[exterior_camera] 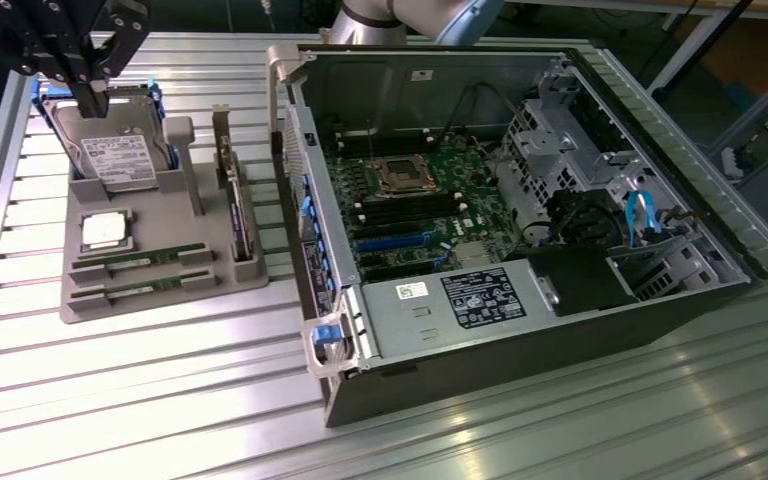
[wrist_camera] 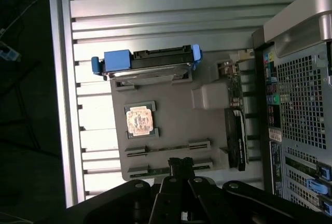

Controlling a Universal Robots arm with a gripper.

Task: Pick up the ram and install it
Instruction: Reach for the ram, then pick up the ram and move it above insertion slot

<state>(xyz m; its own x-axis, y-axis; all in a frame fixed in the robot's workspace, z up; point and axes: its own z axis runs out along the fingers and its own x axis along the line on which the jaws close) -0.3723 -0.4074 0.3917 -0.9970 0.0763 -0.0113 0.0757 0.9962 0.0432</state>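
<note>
I am watching the gripper (exterior_camera: 93, 105) hanging over the hard drive (exterior_camera: 120, 155), at the end of the grey parts tray (exterior_camera: 157, 228) farthest from the exterior camera; its fingers are pressing together, closed on nothing. Two ram sticks (exterior_camera: 137, 263) are lying side by side in slots at the tray's nearer end (thin, green), just beside the CPU chip (exterior_camera: 104, 230); an expansion card (exterior_camera: 235, 205) is standing on edge along the tray's side; the open computer case (exterior_camera: 531, 330) is sitting on the exterior view's right, its motherboard (exterior_camera: 411, 195) facing up.
</note>
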